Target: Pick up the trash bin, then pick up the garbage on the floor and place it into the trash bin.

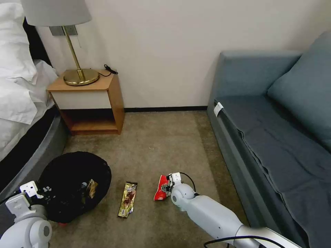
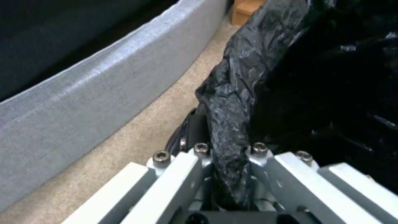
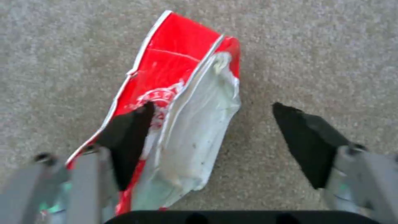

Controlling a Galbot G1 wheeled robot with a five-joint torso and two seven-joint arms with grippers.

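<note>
Right gripper [image 3: 211,124] hangs wide over the red packet [image 3: 182,102], whose long axis seems to run along the fingers; left gripper [image 2: 230,174] pinches the bin [image 1: 74,186] rim.

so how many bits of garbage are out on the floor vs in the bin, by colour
red-white packet on the carpet, under the open right gripper: 1
gold-brown packet on the carpet: 1
tan-brown wrapper inside the trash bin, whose rim the left gripper clamps: 1
total: 3
</note>
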